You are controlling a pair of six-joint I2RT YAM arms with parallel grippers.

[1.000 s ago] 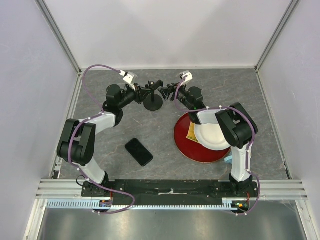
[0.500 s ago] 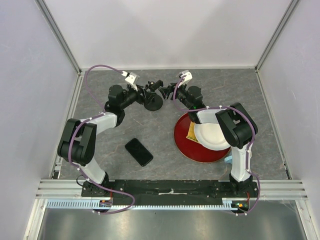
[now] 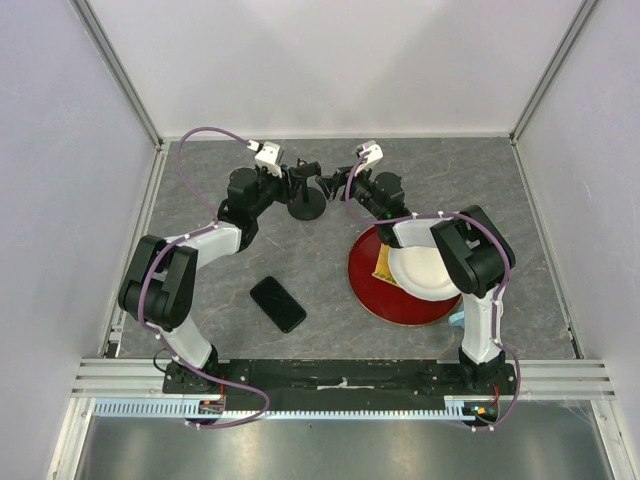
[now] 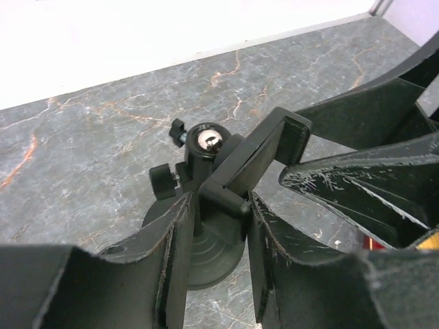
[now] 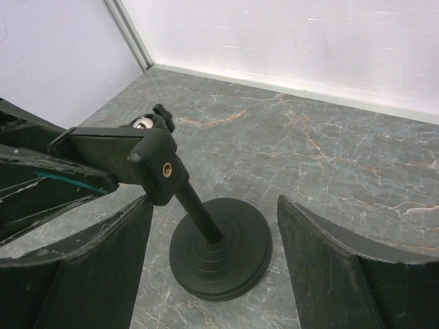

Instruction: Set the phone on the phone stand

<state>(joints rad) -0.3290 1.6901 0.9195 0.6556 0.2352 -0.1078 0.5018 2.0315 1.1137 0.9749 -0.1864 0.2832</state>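
Phone (image 3: 278, 304) flat on surface (image 3: 325, 272), well apart from phone stand (image 3: 307, 205); prob. stiff, slick, thin, so pinch across long edges; right tool (image 3: 330, 184) spread, left tool (image 3: 293, 182) straddles end of stand's top bar, grip unclear.

grey marbled tabletop (image 3: 250, 260), white walls (image 3: 330, 60) around, aluminium rail (image 3: 340, 375) at near edge.

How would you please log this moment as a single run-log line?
left gripper: straddles phone stand, contact unclear | right gripper: open, flanking phone stand | phone: flat on table, ungrasped
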